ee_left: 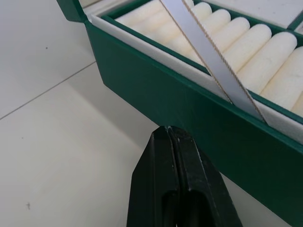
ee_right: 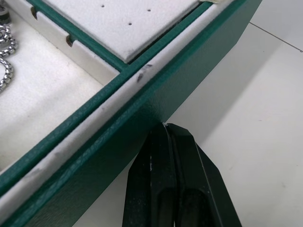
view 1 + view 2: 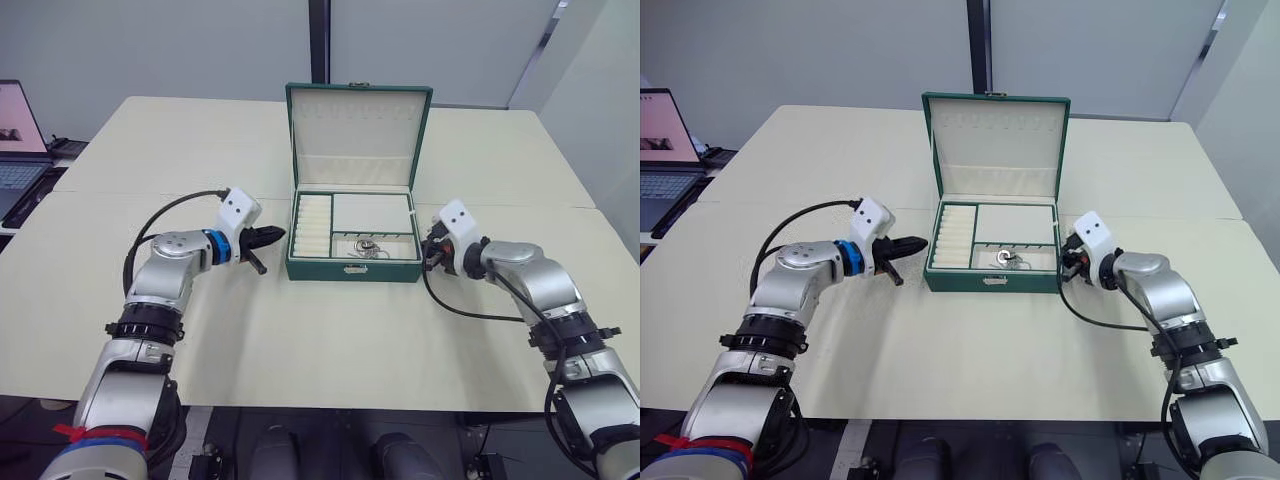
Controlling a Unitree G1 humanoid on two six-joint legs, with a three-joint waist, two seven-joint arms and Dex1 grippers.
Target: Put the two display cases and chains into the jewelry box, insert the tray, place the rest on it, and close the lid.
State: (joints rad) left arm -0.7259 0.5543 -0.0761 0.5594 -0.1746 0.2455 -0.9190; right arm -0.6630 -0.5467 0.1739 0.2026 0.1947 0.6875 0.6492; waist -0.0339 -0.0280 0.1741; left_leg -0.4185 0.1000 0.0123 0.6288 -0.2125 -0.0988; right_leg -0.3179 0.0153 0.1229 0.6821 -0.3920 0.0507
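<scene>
Both grippers pressed together, flanking the jewelry box (image 3: 352, 268).
Left gripper (image 1: 168, 130) just beside the box's left wall, right gripper (image 2: 162, 126) touching its right wall. Tray (image 3: 372, 214) is in the box, chains (image 3: 366, 247) in its front compartment, lid (image 3: 358, 130) upright.

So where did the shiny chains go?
The chains lie in the front compartment of the tray, which sits inside the open jewelry box, mid-table between the two grippers.

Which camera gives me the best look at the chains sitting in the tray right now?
The right eye view: the chains lie whole in the tray's front compartment. The left eye view shows them too, partly behind the front rim. The right wrist view catches a few links at its edge.
</scene>
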